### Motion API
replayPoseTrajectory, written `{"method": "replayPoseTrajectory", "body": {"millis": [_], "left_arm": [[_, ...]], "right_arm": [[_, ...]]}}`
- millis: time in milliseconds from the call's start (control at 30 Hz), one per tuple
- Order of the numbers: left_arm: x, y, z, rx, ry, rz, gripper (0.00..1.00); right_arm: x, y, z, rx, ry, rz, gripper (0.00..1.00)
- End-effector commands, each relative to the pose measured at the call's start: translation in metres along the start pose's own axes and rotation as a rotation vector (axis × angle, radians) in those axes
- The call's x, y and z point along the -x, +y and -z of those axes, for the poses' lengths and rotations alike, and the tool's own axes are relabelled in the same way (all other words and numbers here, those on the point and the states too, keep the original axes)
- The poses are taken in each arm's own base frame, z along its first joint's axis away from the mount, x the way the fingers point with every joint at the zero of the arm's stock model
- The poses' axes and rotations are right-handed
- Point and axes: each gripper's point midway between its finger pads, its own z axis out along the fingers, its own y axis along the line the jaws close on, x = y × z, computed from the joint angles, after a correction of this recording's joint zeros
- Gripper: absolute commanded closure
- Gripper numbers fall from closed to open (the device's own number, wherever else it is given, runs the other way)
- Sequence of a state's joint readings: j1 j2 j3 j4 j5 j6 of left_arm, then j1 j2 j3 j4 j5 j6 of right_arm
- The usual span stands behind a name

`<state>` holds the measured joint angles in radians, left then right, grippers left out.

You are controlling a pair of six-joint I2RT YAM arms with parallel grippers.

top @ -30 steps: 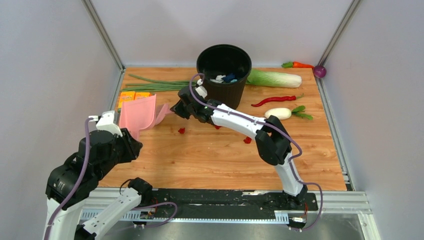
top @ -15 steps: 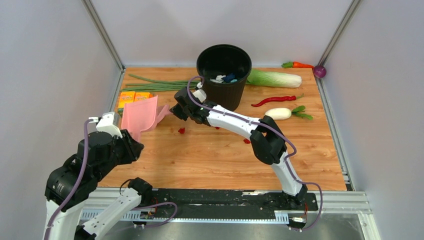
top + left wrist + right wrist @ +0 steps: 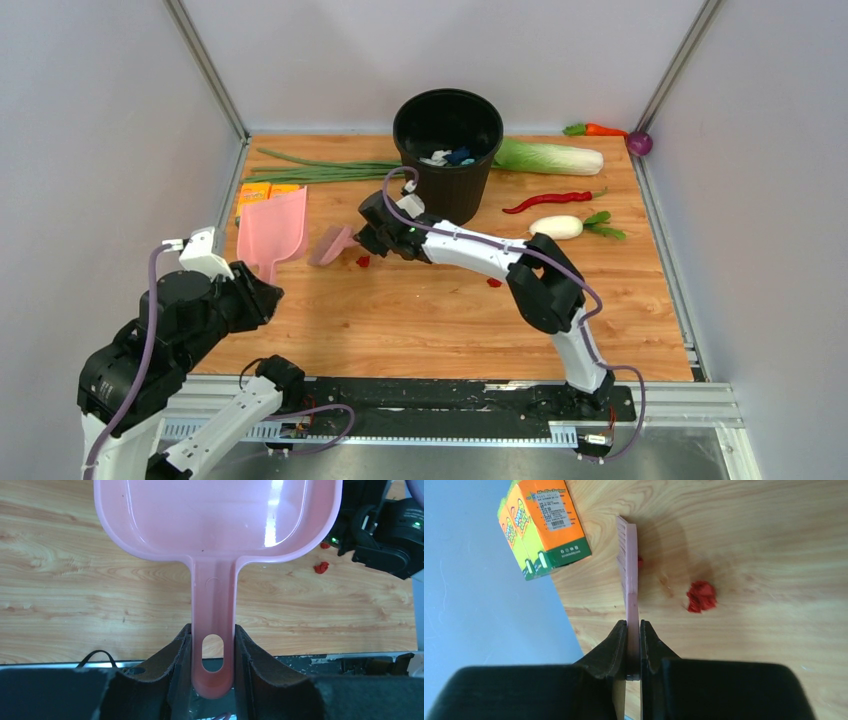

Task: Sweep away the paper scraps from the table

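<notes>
A pink dustpan (image 3: 272,230) is held high over the left of the wood-grain table (image 3: 420,320). My left gripper (image 3: 262,276) is shut on its handle (image 3: 214,630). My right gripper (image 3: 366,238) is shut on a small pink brush (image 3: 332,245), whose bristles (image 3: 628,555) point at the table just right of the pan. One red paper scrap (image 3: 363,261) lies beside the brush, seen up close in the right wrist view (image 3: 701,596), with a tiny bit (image 3: 640,561) by the bristles. Another scrap (image 3: 493,282) lies under the right forearm. Two scraps (image 3: 321,567) show in the left wrist view.
A black bin (image 3: 447,140) holding white and blue scraps stands at the back centre. Green onions (image 3: 310,170) and orange boxes (image 3: 262,190) lie back left. A cabbage (image 3: 550,157), red chili (image 3: 555,200), white radish (image 3: 557,227), carrot (image 3: 600,129) and purple ball (image 3: 640,143) lie back right.
My right gripper has brought the brush down and toward me, beside the red scrap. The dustpan has barely moved, shifting slightly left with the left arm.
</notes>
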<state>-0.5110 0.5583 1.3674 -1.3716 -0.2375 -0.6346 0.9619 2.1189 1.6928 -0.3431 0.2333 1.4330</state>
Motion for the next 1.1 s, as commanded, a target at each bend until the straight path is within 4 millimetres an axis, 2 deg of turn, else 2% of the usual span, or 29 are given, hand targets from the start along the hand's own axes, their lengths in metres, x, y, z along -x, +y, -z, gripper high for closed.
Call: {"method": "replayPoseTrajectory", "body": {"millis": [0,267,333,633,800,1067], "left_arm": [[-0.013,0.009,0.006,0.02,0.039,0.0,1.0],[-0.017,0.006,0.002,0.0,0.052,-0.016,1.0],[-0.023,0.003,-0.004,-0.01,0.078,-0.016,1.0],[-0.048,-0.006,-0.018,-0.064,0.183,-0.028,1.0],[-0.058,-0.006,-0.026,-0.063,0.22,-0.039,1.0],[-0.075,-0.011,-0.043,-0.067,0.296,-0.032,1.0]], "right_arm": [[0.007,-0.024,0.043,-0.058,0.005,0.007,1.0],[0.025,-0.074,0.099,-0.134,-0.012,0.028,1.0],[0.025,-0.097,0.111,-0.167,-0.006,0.041,1.0],[0.04,-0.161,0.173,-0.266,-0.027,0.082,1.0],[0.051,-0.181,0.209,-0.259,-0.053,0.078,1.0],[0.06,-0.216,0.251,-0.247,-0.073,0.08,1.0]]}}
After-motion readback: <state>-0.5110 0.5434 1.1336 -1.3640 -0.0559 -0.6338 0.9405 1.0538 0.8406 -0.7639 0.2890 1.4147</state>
